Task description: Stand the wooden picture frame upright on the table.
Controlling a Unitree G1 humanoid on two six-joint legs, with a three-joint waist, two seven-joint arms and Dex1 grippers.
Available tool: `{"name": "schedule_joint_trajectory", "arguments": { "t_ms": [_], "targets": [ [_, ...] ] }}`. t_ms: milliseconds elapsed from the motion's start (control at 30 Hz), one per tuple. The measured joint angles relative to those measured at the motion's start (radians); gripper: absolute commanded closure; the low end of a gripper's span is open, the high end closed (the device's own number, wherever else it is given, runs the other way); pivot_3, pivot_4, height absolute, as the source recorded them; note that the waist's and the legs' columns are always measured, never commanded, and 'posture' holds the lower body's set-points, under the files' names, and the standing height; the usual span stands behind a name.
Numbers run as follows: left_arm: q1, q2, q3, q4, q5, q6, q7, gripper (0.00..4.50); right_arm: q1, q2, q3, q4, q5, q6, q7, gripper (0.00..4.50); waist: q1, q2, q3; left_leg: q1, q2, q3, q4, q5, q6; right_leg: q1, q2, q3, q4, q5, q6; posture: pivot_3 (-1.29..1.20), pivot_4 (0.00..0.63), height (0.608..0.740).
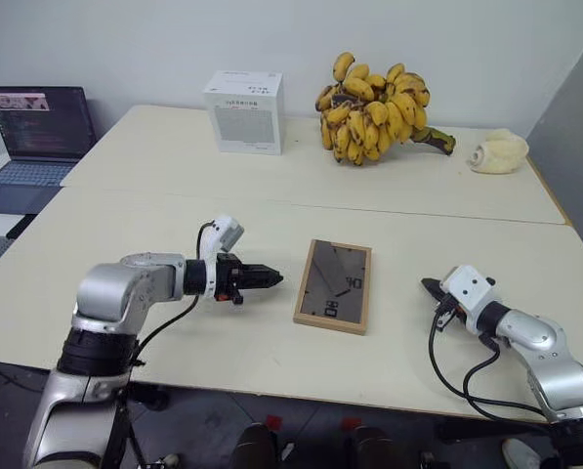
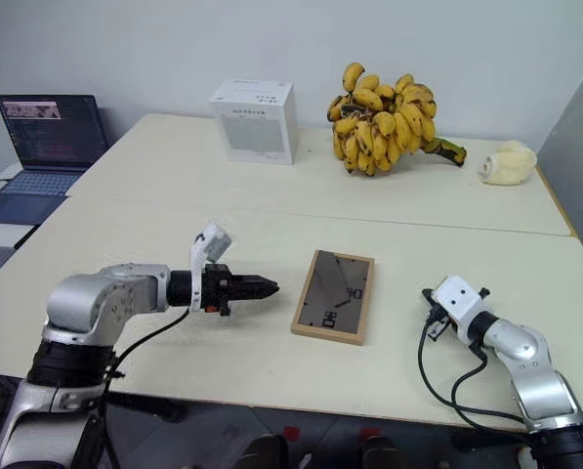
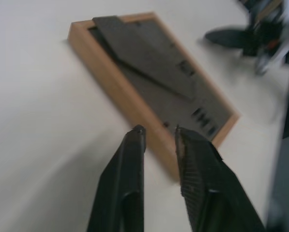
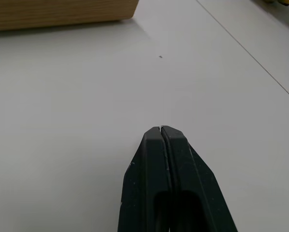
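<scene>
At the far left, an open laptop (image 1: 37,127) sits on a separate surface beyond the table's edge. The table (image 1: 174,215) has a smooth pale cream top with a seam running across it behind the work area.

The left gripper (image 1: 271,278) is raised above the table and points toward the right, at the wooden picture frame (image 1: 334,285). Its two black fingers (image 3: 127,169) stand slightly parted, with a narrow gap between the tips, and they grip nothing. The tips stop short of the frame's left edge.

The wooden picture frame lies flat on the near half of the table, between the two grippers. It lies face down: the dark grey back panel faces up, and the fold-out stand (image 3: 144,53) is tilted up a little off that panel. The light-wood border is visible all round.

At the far side of the table, a white cardboard box (image 1: 244,110) stands upright. To its right lies a large bunch of bananas (image 1: 374,109), and further right a pale cream object (image 1: 498,151) near the table's far right corner.

The right gripper (image 1: 430,286) is low over the table, to the right of the frame and apart from it. Its fingers (image 4: 163,164) are pressed together, holding nothing.
</scene>
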Motion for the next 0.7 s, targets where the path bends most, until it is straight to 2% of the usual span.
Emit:
{"name": "schedule_joint_trajectory", "arguments": {
  "t_ms": [400, 500, 700],
  "targets": [
    [-0.006, 0.018, -0.001, 0.060, -0.038, 0.111, 0.033, 0.07, 0.031, -0.001, 0.001, 0.010, -0.028, -0.052, 0.002, 4.50, -0.009, 0.000, 0.000, 0.000, 0.000, 0.000, 0.000, 0.000, 0.000, 0.000, -0.001, 0.000, 0.000, 0.002, -0.003, 0.00, 0.150, 0.740],
    [-0.010, 0.031, -0.039, 0.062, -0.038, 0.126, 0.033, 0.07, 0.031, -0.001, 0.002, 0.017, -0.047, -0.073, 0.001, 4.50, -0.009, 0.000, 0.000, 0.000, 0.000, 0.000, 0.000, 0.000, 0.000, 0.000, 0.000, 0.000, 0.001, 0.002, -0.003, 0.00, 0.150, 0.740],
    [-0.031, 0.058, -0.201, 0.089, -0.033, 0.156, 0.003, 0.07, -0.013, 0.010, 0.045, 0.069, -0.132, -0.150, -0.034, 4.50, -0.011, 0.000, 0.000, 0.001, 0.000, 0.000, 0.000, 0.000, 0.000, 0.000, 0.000, 0.000, 0.001, 0.002, -0.003, 0.00, 0.150, 0.740]
  ]
}}
